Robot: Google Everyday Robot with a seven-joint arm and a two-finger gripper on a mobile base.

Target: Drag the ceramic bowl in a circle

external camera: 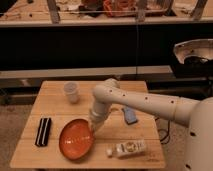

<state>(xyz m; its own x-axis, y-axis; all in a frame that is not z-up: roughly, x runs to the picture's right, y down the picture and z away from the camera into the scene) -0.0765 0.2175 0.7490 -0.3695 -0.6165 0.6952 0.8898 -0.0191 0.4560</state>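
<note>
Dragging calls for steady downward contact: the gripper point(95, 125) sits at the rim of the ceramic bowl point(75, 141), which lies just below-left of it; its grip state cannot be told. Sweep slowly, avoiding the white cup point(71, 91) beyond it.

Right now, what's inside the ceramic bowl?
The ceramic bowl shows only its bare glossy orange interior; nothing lies in it. The hand sits at its upper-right rim and covers that edge, so what is under the hand there cannot be seen.
</note>
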